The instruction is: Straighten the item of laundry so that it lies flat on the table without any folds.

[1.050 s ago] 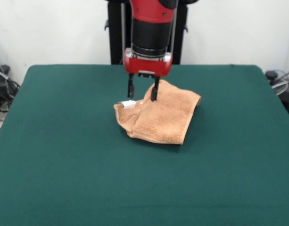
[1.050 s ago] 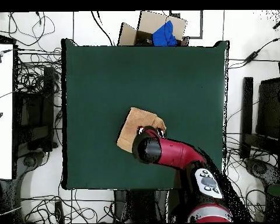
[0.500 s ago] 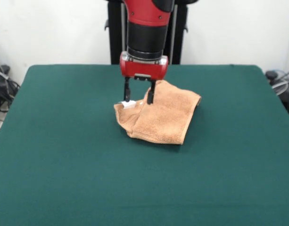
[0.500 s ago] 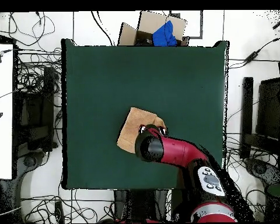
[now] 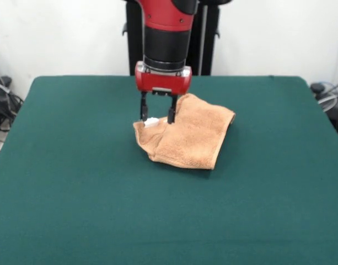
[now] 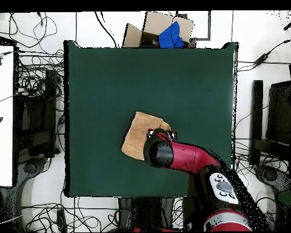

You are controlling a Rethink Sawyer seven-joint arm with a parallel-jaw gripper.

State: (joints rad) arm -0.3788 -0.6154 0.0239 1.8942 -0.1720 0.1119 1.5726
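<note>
Front view: an orange-tan terry towel [image 5: 186,136] lies folded over itself near the middle of the green felt bench [image 5: 75,182], its white tag [image 5: 150,122] at the corner below the arm. The tool [image 5: 156,118] stands open, fingers spread astride that tagged corner and gripping nothing. Overhead view: the red arm [image 6: 184,158] covers one edge of the towel.

cardboard box [image 6: 149,29], blue cloth [image 6: 171,36], floor cables [image 6: 36,76]
</note>
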